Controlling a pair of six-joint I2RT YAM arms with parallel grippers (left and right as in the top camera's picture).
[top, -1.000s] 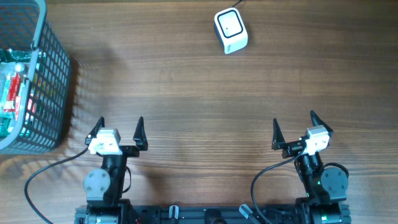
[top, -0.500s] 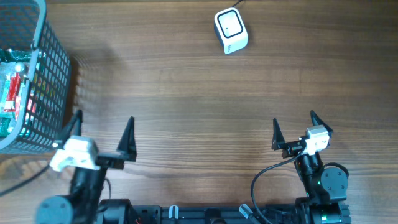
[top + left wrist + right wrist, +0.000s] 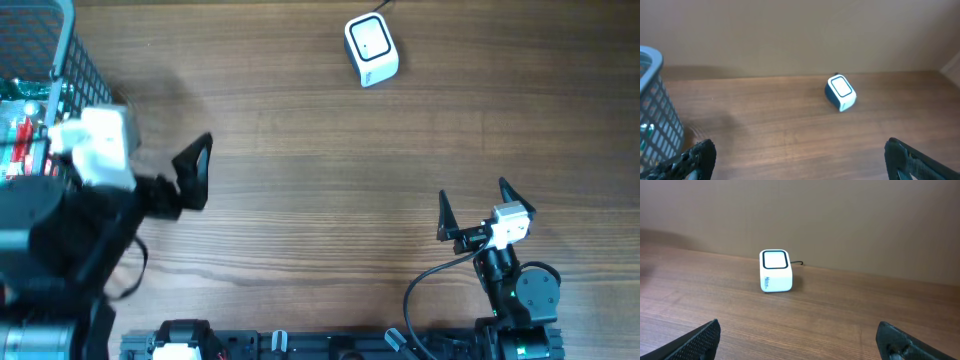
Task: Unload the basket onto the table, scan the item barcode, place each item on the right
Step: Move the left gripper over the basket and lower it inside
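Hovering wide open and empty beside the basket (image 3: 88, 92) at left, the left gripper (image 3: 799, 159) faces the scanner (image 3: 371, 49) at upper centre; the right gripper (image 3: 473, 192) gapes at lower right.

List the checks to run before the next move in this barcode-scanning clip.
1. Left gripper fingers open and empty: ok.
2. Right gripper fingers open and empty, parked away from basket and scanner: ok.
3. Left gripper lined up over the basket: not ok. The left wrist view catches the basket only at its left edge.
4. Something to pick: ok. Packaged items lie in the basket.
5. Barcode side of any item known: cannot tell.
6. Scanner window unobstructed: ok. Nothing lies near it.
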